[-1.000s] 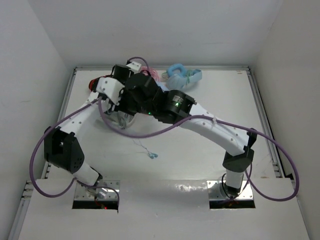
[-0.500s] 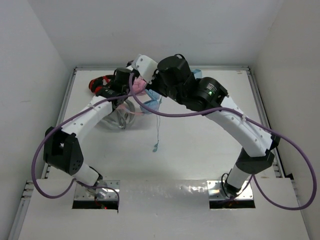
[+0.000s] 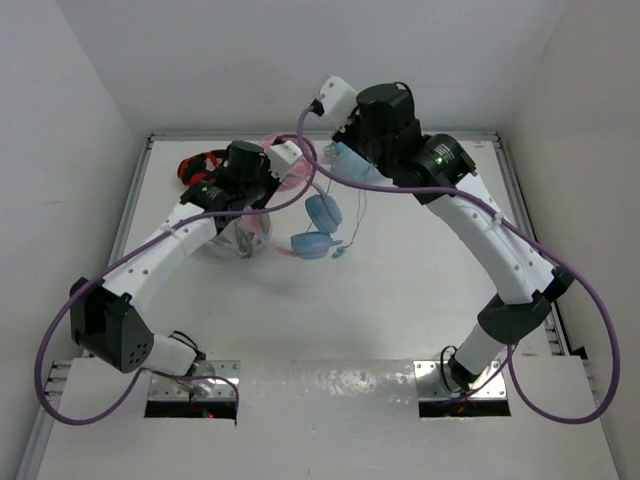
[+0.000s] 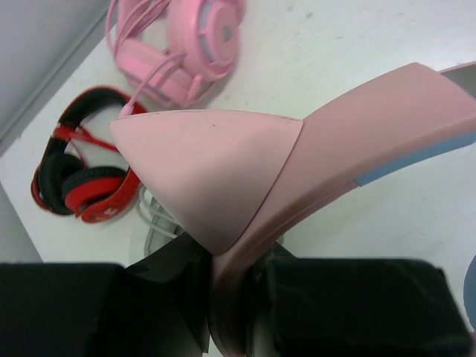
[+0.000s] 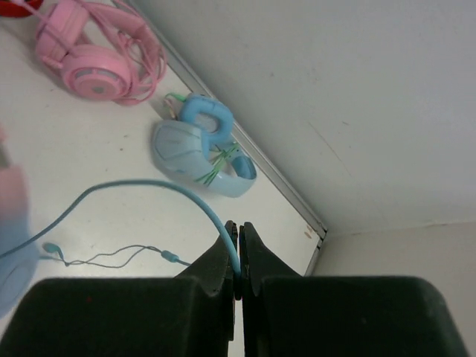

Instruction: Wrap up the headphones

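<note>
The left gripper is clenched on the headphones by their pink band, with the earcups dangling over the table (mostly cut off in its wrist view). The right gripper pinches the teal cable, whose far end blurs out at the frame edge.

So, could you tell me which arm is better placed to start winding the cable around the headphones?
The right arm: its jaws are shut on the teal cable, free to loop it. The left arm's jaws grip the pink headband, holding the headphones.
</note>
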Controlling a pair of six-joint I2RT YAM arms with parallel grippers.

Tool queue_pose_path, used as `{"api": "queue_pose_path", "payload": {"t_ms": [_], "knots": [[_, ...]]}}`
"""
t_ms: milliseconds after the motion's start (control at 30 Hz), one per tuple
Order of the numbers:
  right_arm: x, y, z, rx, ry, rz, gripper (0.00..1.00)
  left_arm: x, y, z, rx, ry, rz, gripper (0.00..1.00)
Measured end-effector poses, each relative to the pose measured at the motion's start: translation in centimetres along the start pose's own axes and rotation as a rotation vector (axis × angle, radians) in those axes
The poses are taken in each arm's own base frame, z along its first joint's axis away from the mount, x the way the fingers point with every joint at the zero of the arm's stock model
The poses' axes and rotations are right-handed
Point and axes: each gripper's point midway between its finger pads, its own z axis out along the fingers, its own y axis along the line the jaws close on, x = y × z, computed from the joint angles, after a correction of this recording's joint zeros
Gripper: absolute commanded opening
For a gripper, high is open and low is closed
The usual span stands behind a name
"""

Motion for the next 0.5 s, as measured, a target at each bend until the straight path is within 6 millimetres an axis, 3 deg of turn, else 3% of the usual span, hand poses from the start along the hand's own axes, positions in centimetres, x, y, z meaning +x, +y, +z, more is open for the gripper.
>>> {"api": "queue_pose_path", "payload": {"t_ms": [200,333,500], "knots": [[0.9,-3.0,1.1,0.047,-0.013,0.055,0.00,-1.4,-4.3,-1.7,0.098,-0.052,0.137,0.00],[0.2,-3.6,1.4,0.050,-0.052,0.078,0.00,-0.6,-6.6,-1.7,0.159,-0.020,0.190,0.00],[-0.1,-5.3,1.8,0.067,-0.102,0.152,0.00,0.3,-7.7,-1.8,0.220,0.003,0.214,0.00]]}}
